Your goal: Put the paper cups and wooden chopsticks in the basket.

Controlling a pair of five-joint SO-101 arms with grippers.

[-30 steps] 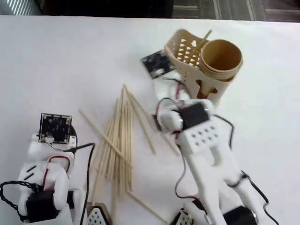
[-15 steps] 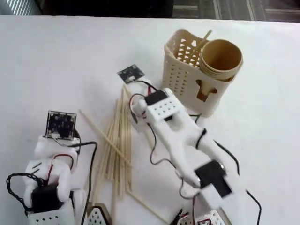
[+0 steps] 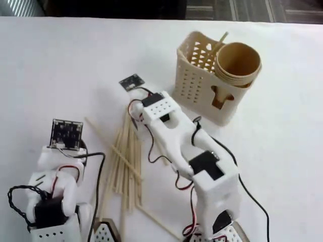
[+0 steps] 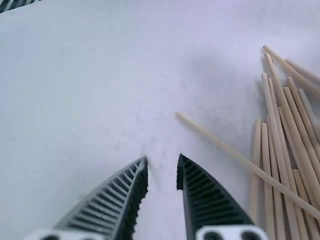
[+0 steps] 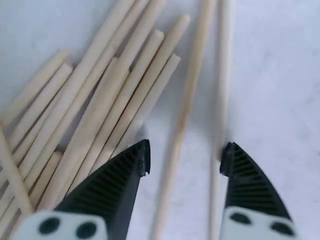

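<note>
Where pale wooden chopsticks (image 3: 128,151) lie scattered on the white counter (image 3: 75,60), right jaws spread above two sticks; left jaws slightly parted, near left. Tan paper cups (image 3: 237,63) inside cream perforated basket (image 3: 194,83), far right.

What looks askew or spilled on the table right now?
The wooden chopsticks lie in a loose, fanned heap on the table, with one lying crosswise over the others. The basket stands upright with the paper cups and one chopstick in it. Nothing looks damaged.
</note>
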